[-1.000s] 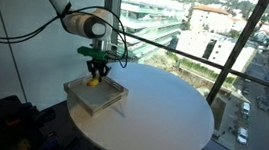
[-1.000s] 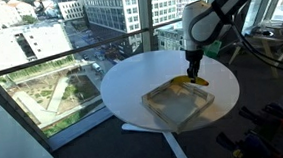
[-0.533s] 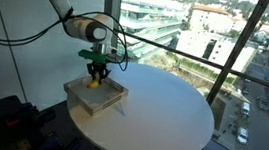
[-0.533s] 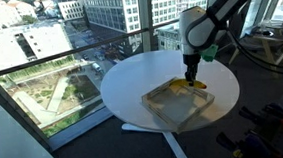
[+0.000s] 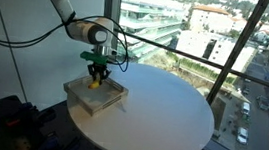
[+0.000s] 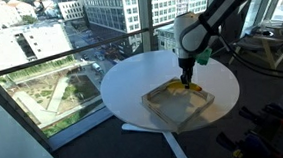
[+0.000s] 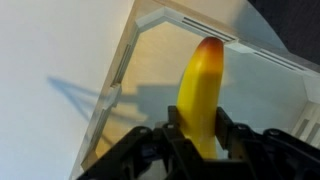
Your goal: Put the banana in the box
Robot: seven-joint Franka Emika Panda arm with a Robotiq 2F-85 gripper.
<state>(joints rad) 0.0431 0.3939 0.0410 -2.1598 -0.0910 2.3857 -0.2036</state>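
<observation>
Both exterior views: round white table (image 5: 176, 115) (image 6: 130, 85), box (image 5: 92, 107) (image 6: 176, 120) on it, beside windows (image 5: 215, 28) (image 6: 74, 39).

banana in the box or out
Not in yet: the tool, shut on the banana, holds it over the floor of the box. It is still above the walls.

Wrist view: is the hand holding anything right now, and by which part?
Yes: the hand is shut on the banana, gripping it near the middle; the rest of it projects out above the box.
</observation>
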